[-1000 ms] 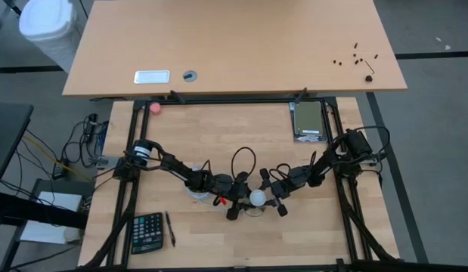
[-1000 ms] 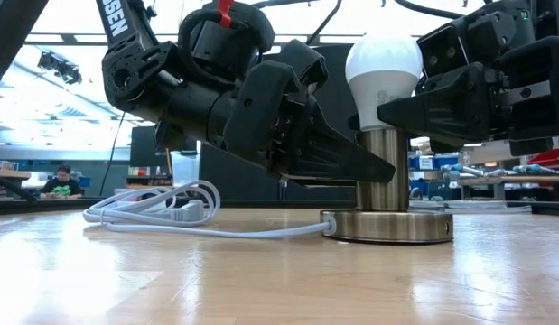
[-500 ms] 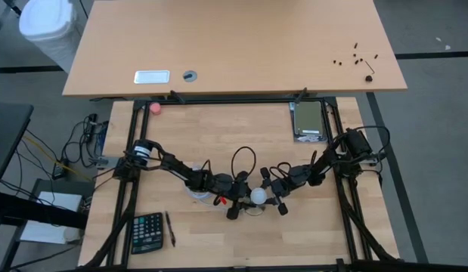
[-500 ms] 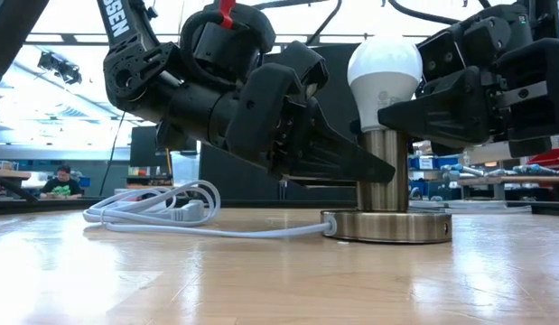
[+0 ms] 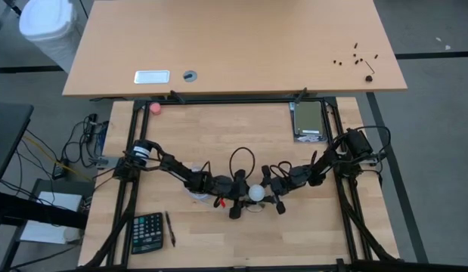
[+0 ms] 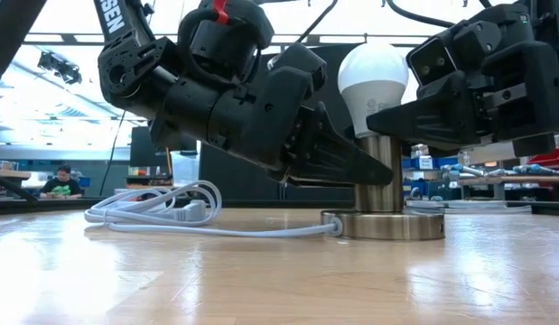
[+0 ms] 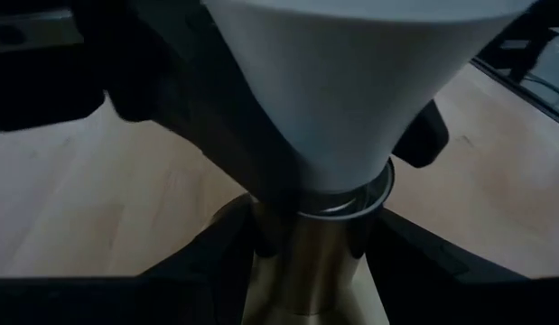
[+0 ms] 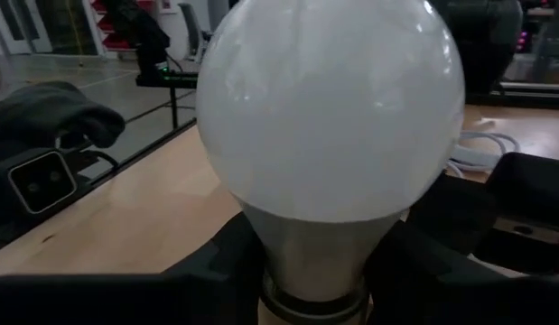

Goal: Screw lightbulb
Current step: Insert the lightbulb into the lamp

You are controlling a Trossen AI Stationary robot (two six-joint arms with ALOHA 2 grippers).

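The white lightbulb [image 5: 255,193] stands in the top of a silvery lamp stem [image 6: 388,171], which rises from a round metal base [image 6: 387,226] resting flat on the wooden table. The globe [image 6: 374,72] leans a little toward the left arm. A white cord [image 6: 153,209] runs from the base and lies coiled on the table. My left gripper [image 6: 374,171] comes in from the left, shut on the stem. My right gripper [image 6: 387,116] comes in from the right, shut on the bulb's neck. My left gripper pinches the lamp's metal stem [image 7: 317,257] between its two fingers, just under the socket rim. The fingers come nearly level from the table's left and lie across the stem. The lamp stays on the table on its base. My right gripper pinches the bulb's tapering neck [image 8: 315,248] below the globe, one finger [image 8: 216,266] on each side. The fingers come about level from the table's right. The bulb sits in the socket, slightly tilted.
A calculator [image 5: 147,232] and a pen [image 5: 171,228] lie near the table's front left. A pink ball [image 5: 154,107] and a grey device [image 5: 308,121] sit at the far edge. A person [image 6: 60,181] sits far behind the table.
The bulb's globe has tipped from upright toward the left arm, and the lamp base has slid slightly the same way. My right gripper has rolled a little with the bulb's neck. My left gripper has turned slightly on the stem. Both stay shut.
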